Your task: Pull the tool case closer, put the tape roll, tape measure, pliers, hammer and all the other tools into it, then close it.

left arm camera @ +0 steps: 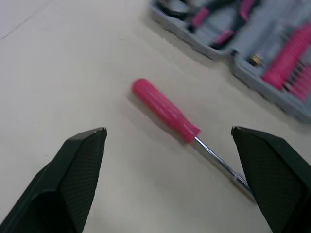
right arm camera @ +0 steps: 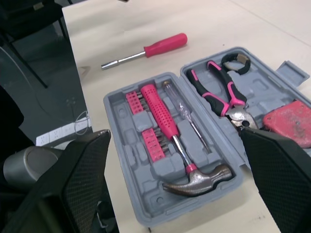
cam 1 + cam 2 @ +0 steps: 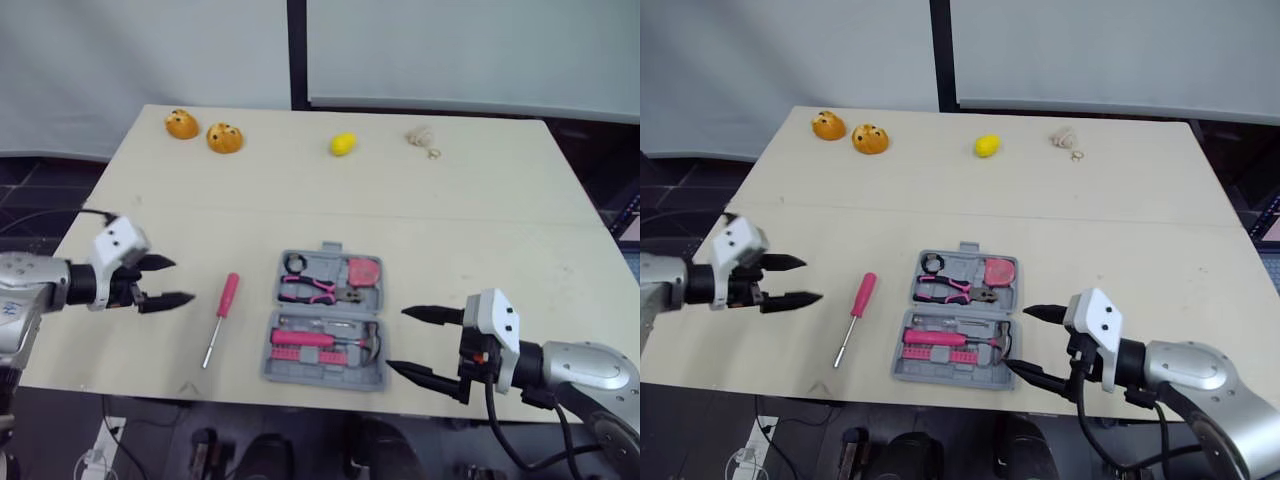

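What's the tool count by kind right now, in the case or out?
Screwdrivers: 2, the pink screwdriver loose on the table and the thin screwdriver in the case
Hammer: 1
Pliers: 1
Tape measure: 1
Tape roll: 1
Bit set: 1
Total: 7

The pale counter [image 3: 480,210] carries an open grey tool case [image 3: 322,377] near its front edge, with a pink screwdriver [image 3: 218,321] lying just left of it. Along the far edge sit an orange lump [image 3: 181,124], a second orange lump [image 3: 224,138], a yellow lump [image 3: 343,144] and a small beige knot [image 3: 423,138].
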You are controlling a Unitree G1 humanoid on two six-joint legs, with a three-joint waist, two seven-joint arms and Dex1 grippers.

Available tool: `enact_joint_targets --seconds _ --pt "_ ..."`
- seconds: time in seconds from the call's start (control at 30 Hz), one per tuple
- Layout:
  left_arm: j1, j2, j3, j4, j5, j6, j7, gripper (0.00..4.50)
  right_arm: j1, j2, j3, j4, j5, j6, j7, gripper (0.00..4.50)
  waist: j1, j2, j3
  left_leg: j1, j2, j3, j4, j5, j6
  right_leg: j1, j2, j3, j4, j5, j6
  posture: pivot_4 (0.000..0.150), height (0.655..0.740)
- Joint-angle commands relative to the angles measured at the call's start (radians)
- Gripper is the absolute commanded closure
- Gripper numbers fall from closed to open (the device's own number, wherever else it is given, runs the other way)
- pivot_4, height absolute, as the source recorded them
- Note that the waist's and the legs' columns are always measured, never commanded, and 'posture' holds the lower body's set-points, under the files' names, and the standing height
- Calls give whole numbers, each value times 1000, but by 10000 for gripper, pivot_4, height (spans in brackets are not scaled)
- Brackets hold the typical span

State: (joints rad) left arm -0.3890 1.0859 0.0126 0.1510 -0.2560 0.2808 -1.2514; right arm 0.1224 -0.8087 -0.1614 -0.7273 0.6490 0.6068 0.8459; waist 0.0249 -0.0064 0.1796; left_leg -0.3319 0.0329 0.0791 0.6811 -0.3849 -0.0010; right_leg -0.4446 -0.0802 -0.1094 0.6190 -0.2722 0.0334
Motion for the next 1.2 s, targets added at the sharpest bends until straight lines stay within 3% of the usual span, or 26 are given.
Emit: enact_joint_targets --seconds 0.03,0.17,0.43,0.63,1.03,1.13,1.2 --pt "-164 8 -145 224 142 -448 -254 844 1 -8 1 -18 12 -25 26 0 0 0 0 -1 0 1 1 1 0 -1 1 -1 1 0 0 1500 7292" --pt "-357 -66 -271 471 239 -785 -356 844 26 -13 3 -51 17 -25 27 0 1 -1 0 -2 -1 6 2 3 3 -2 2 -1 3 0 1 1500 7292" --pt "-632 -224 -479 865 439 -1309 -331 844 104 -12 -14 -131 20 -23 0 0 1 -4 0 -2 -2 13 3 3 6 -1 2 -2 3 3 5 1500 7292" --pt "-716 -281 -574 1004 594 -1485 -215 844 136 -8 -30 -168 20 -16 -29 0 -3 -5 -1 -1 -3 13 3 3 9 -1 3 -3 2 5 8 1500 7292" --pt "-775 -335 -708 1070 977 -1536 282 844 193 0 -51 -208 28 -16 -81 0 1 -6 -1 -1 -4 11 4 2 12 -1 2 -1 2 7 12 1500 7292" --pt "-790 -336 -748 1083 1050 -1539 371 9270 195 -1 -55 -211 34 -15 -90 0 0 -6 -1 -1 -4 12 4 2 13 -1 2 0 2 7 12 1500 7292" --pt "-801 -333 -774 1089 1093 -1541 424 19045 196 -3 -57 -212 38 -15 -93 0 0 -7 -2 0 -4 12 4 2 13 -1 2 0 2 7 12 1500 7292"
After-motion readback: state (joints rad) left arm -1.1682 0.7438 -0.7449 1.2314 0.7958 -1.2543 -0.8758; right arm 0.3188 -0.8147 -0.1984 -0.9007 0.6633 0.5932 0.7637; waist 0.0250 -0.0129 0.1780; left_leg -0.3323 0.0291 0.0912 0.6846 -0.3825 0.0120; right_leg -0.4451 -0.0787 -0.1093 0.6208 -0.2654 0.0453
